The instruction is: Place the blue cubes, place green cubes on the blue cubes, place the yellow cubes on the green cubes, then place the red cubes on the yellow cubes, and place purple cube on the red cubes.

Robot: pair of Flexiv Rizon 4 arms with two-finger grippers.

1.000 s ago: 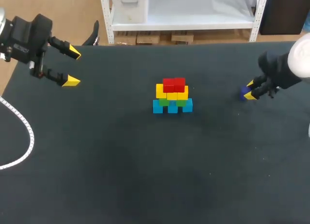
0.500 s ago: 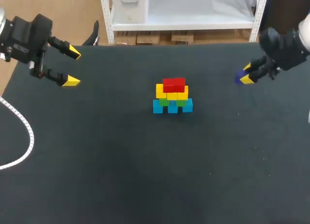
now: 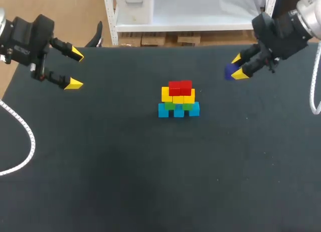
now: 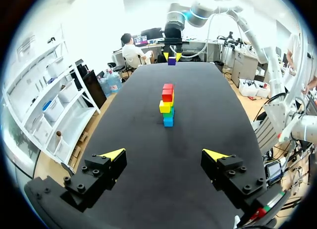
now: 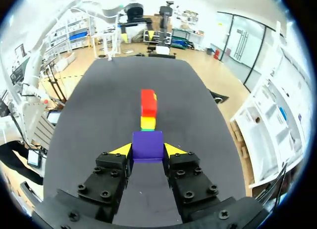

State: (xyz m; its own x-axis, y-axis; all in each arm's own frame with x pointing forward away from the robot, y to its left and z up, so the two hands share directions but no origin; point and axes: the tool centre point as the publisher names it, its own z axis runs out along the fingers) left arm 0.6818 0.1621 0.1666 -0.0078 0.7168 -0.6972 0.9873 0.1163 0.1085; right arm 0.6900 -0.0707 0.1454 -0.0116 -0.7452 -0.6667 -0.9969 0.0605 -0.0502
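Observation:
A stepped stack of cubes [image 3: 178,99] stands mid-table: blue at the base, green above, then yellow, and two red cubes [image 3: 180,87] on top. My right gripper [image 3: 237,67] hangs in the air to the stack's right and a little farther back, shut on a purple cube [image 3: 230,71]. In the right wrist view the purple cube [image 5: 147,144] sits between both yellow tips, with the stack [image 5: 148,110] straight ahead. My left gripper [image 3: 73,68] is open over the table's far left corner. The left wrist view shows the stack [image 4: 168,105] far ahead of my open fingers.
A white cable [image 3: 22,142] loops over the table's left edge. The black tabletop [image 3: 150,182] stretches out in front of the stack.
My right gripper has risen from the table at the right and moved left and farther back with the purple cube. The left arm has kept still.

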